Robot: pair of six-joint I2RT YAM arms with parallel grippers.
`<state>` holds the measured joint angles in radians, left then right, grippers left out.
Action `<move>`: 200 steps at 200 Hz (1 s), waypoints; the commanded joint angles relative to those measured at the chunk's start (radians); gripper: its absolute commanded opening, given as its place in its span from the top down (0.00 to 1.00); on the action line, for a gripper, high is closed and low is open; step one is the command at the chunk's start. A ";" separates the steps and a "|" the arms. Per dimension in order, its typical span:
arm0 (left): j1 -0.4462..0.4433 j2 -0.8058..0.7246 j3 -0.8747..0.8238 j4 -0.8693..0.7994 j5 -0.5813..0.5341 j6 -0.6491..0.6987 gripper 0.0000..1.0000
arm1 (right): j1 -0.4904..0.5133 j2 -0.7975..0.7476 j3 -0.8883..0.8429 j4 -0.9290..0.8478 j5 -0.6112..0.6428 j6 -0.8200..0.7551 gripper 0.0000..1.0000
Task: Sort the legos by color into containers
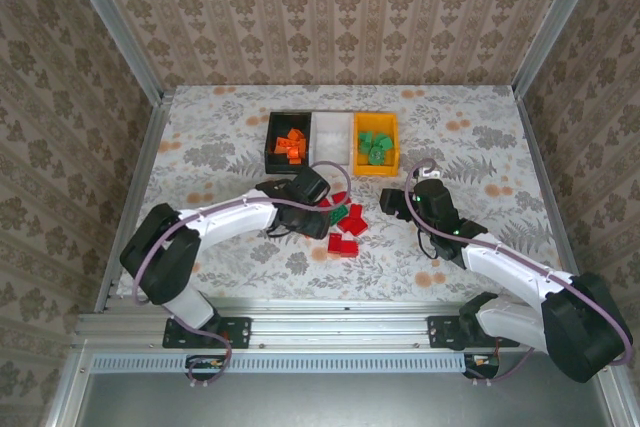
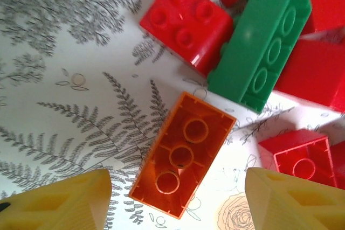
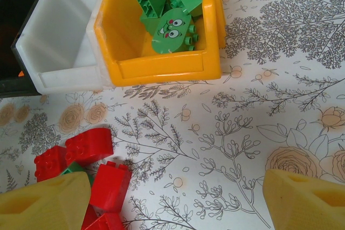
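One orange brick [image 2: 183, 154] is seen lying studs-down between the spread fingers of the left claw [image 2: 180, 200]. Neither pad is touching it, so the claw is noted as released, with nothing grasped.

- The brick is set askew to the closing line (long axis slanted). A twist or a squirt-out may be expected if the jaws are shut as they stand.
- Just beyond the brick's far end a green brick [image 2: 267, 47] is lying, with a red brick [image 2: 186, 20] beside it. Either could be nudged or dragged along if the claw is brought down too far forward.
- Well ahead of the claw, the black bin [image 1: 270, 145], already holding orange pieces, is judged the target. The sort would be spoiled by a drop into the neighbouring white bin [image 1: 332, 137].

The right claw [image 3: 178, 197] is held wide, with nothing between its fingers and red bricks [image 3: 102, 171] at its left.
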<state>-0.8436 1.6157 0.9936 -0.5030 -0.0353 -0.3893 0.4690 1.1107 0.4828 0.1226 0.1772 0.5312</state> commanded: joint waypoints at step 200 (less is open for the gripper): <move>-0.002 0.061 -0.008 -0.008 -0.035 0.123 0.62 | -0.003 0.017 0.008 -0.021 0.009 0.001 0.16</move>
<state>-0.8371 1.7184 1.0016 -0.4866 -0.0494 -0.2710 0.4690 1.1233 0.4828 0.1226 0.1772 0.5312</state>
